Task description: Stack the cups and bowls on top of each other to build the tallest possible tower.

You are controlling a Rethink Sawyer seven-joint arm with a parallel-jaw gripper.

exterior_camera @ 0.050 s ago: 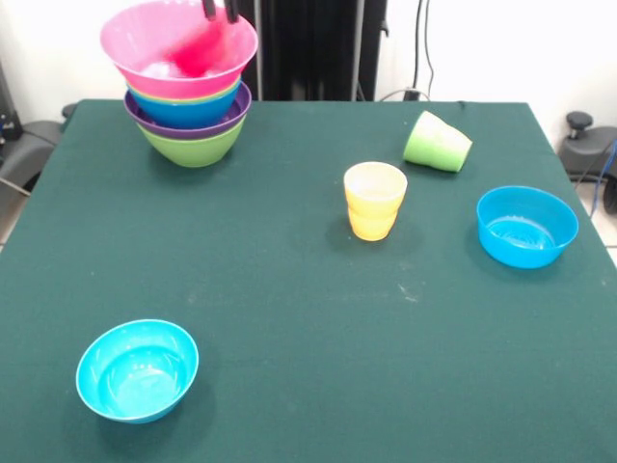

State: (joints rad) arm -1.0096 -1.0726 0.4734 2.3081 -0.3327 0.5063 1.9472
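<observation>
The tower stands at the table's far left: a lime green bowl point(193, 147) at the base, then purple point(231, 111) and blue point(183, 108) bowls, a thin green rim and a huge pink bowl point(145, 43) on top. My gripper point(220, 10) shows only its two dark tips at the top edge, just above the pink bowl; they stand apart, open. A red blurred shape point(200, 50), seemingly the small red bowl, streaks from below the tips into the pink bowl. The yellow-orange cup point(374, 200) stands upright mid-table. The light green cup point(437, 143) lies on its side behind it.
A blue bowl point(526, 227) sits upright near the right edge. A cyan bowl point(137, 369) rests at the near left. The dark green table cloth point(289, 289) covers the whole table.
</observation>
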